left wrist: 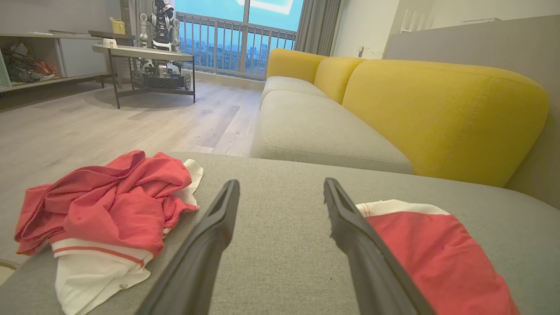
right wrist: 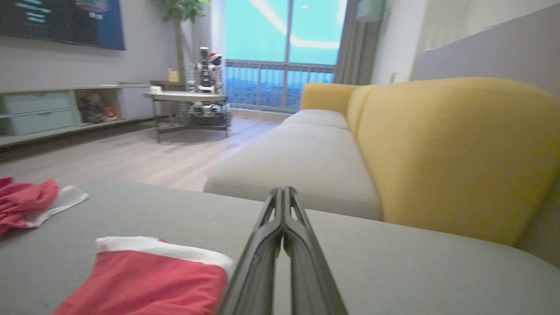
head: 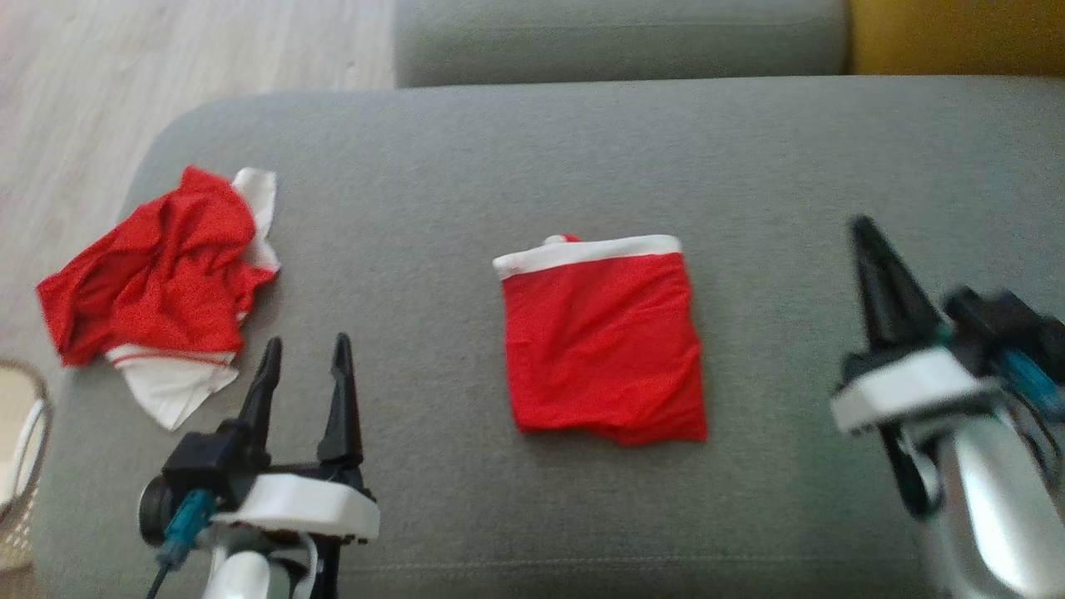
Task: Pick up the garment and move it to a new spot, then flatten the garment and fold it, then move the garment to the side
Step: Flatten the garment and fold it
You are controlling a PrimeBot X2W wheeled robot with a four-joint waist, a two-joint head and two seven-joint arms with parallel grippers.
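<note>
A folded red garment [head: 603,345] with a white band along its far edge lies flat in the middle of the grey cushion [head: 532,158]; it also appears in the left wrist view [left wrist: 442,258] and the right wrist view [right wrist: 148,280]. A second red and white garment [head: 162,287] lies crumpled near the cushion's left end [left wrist: 109,210]. My left gripper [head: 307,339] is open and empty between the two garments, touching neither [left wrist: 281,183]. My right gripper [head: 861,223] is shut on nothing, to the right of the folded garment [right wrist: 283,190].
A woven basket [head: 21,441] stands off the cushion's left edge. Beyond the cushion are another grey seat [head: 616,37] and a yellow sofa back [left wrist: 442,113]. A wooden floor [head: 91,75] lies to the left, with a table and a small robot [left wrist: 159,48] far off.
</note>
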